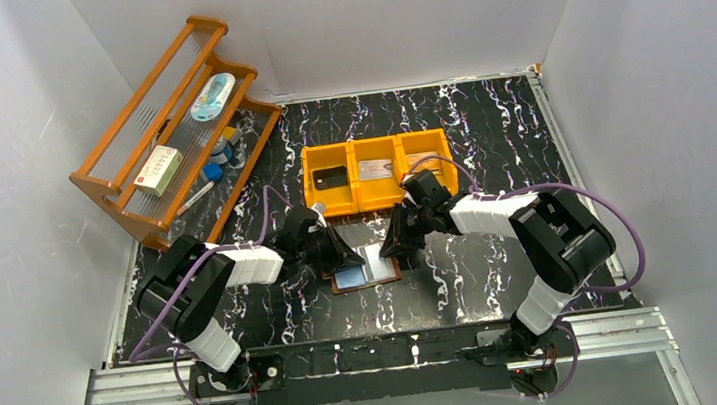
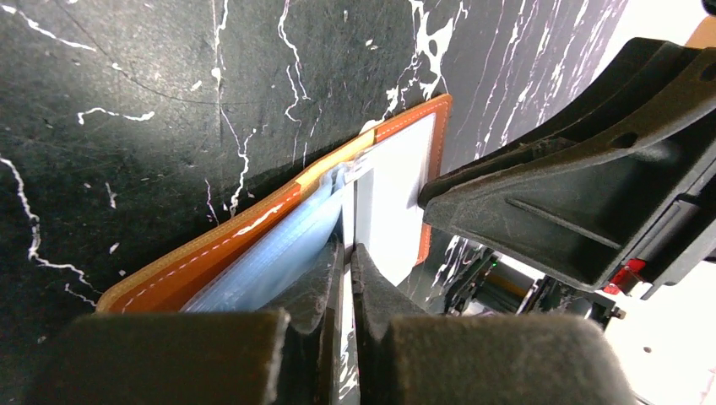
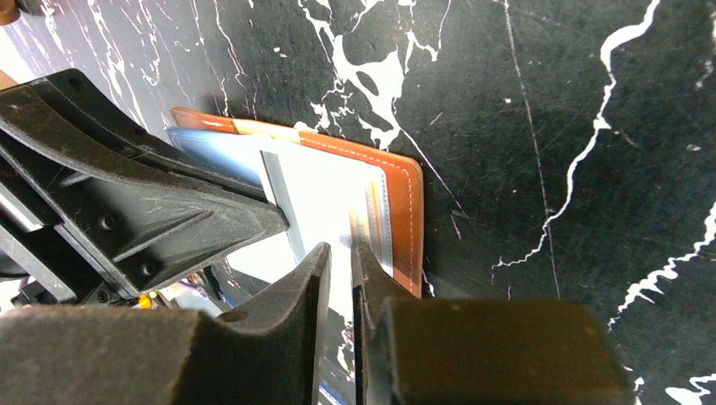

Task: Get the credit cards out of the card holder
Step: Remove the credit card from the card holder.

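At the near middle of the worktop [image 1: 490, 148], the brown card holder [image 1: 366, 267] lies open. The left tool [image 2: 348, 249] is pinched shut at its blue pockets [image 2: 270, 261], probably to pull out what they hold. The right tool [image 3: 340, 249], narrow, seems to steady the other half, though I cannot tell if it grips.

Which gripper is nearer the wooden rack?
Left. The left gripper is at the holder's left half, the side toward the rack; the right gripper is at its right half, farther away.
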Motion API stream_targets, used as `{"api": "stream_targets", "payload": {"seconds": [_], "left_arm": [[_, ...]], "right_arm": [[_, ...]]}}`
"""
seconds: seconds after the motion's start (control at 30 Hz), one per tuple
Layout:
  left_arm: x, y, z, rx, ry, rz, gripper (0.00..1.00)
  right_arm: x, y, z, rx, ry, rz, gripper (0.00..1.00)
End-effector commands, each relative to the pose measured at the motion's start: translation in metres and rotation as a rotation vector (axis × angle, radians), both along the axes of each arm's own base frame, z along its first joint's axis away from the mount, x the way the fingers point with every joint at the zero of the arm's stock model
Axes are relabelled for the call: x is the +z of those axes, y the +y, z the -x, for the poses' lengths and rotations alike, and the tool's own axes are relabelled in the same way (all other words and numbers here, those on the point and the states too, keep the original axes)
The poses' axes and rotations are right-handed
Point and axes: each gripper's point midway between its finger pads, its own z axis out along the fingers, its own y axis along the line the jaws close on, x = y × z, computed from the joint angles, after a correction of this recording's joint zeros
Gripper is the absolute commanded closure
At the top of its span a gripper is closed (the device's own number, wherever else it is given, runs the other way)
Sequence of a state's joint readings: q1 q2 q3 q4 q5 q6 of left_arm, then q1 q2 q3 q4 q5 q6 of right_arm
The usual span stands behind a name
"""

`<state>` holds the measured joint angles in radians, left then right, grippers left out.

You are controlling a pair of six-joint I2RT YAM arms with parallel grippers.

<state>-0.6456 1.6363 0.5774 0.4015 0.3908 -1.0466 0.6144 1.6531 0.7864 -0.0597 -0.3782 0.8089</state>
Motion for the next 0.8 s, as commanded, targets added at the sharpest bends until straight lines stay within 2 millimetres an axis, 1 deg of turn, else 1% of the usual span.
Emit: {"api": "stream_targets", "payload": {"seconds": [0.0,0.2,0.4,0.6,0.73,0.77], "left_arm": [[-0.021,0.005,0.021,0.002,0.08,-0.025,1.0],[-0.015,0.02,0.018,0.009,0.032,-0.102,1.0],[-0.014,0.03,0.017,0.015,0.023,-0.105,1.0],[-0.008,0.033,0.014,0.008,0.0,-0.104,1.0],[-0.005,0.025,0.012,0.004,0.004,-0.066,1.0],[-0.004,0.023,0.011,0.009,0.007,-0.052,0.92]], "right_arm": [[-0.05,-0.035,0.025,-0.016,0.086,0.189,0.76],[-0.054,-0.039,0.025,-0.031,0.092,0.217,0.76],[-0.053,-0.038,0.023,-0.027,0.088,0.216,0.77],[-0.048,-0.034,0.022,-0.013,0.08,0.196,0.77],[-0.042,-0.028,0.019,0.001,0.07,0.166,0.76],[-0.042,-0.027,0.019,0.003,0.07,0.164,0.76]]}}
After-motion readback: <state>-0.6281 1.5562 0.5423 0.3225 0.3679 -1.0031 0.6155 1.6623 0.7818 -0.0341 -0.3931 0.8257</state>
